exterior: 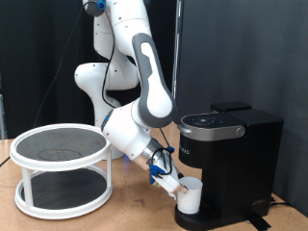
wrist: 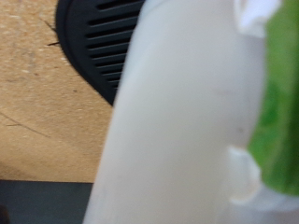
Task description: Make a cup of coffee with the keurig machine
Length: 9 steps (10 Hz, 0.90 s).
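The black keurig machine (exterior: pixel 229 159) stands at the exterior view's right, its lid down. The white cup (exterior: pixel 189 195) sits at or just above the machine's round drip base (exterior: pixel 197 219), under the brew head. My gripper (exterior: pixel 173 183) reaches in from the left and is shut on the cup's side. In the wrist view the cup (wrist: pixel 182 131) fills most of the picture, very close. One green-padded finger (wrist: pixel 280 103) lies against it. Part of the black slotted drip grate (wrist: pixel 98 37) shows behind the cup.
A white two-tier round stand (exterior: pixel 63 166) with dark mesh shelves is on the wooden table (exterior: pixel 125 207) at the exterior view's left. Black curtains hang behind. A cable runs along the table at the far right.
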Available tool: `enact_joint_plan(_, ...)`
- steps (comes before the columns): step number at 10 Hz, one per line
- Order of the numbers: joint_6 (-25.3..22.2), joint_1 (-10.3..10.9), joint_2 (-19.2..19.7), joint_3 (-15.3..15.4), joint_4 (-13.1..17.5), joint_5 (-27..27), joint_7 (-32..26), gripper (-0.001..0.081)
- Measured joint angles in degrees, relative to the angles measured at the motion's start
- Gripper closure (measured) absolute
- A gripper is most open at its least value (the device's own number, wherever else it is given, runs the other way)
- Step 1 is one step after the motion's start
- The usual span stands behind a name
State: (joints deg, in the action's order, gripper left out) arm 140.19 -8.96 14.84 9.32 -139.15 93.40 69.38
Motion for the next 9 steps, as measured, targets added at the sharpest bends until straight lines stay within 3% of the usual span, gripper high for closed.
enact_joint_plan(5, 0.2, 0.0, 0.0, 0.0, 0.6, 1.4, -2.4, 0.0072)
enact_joint_plan(9, -3.8, -1.2, -0.6, -0.6, -2.7, -7.5, 2.1, 0.0072)
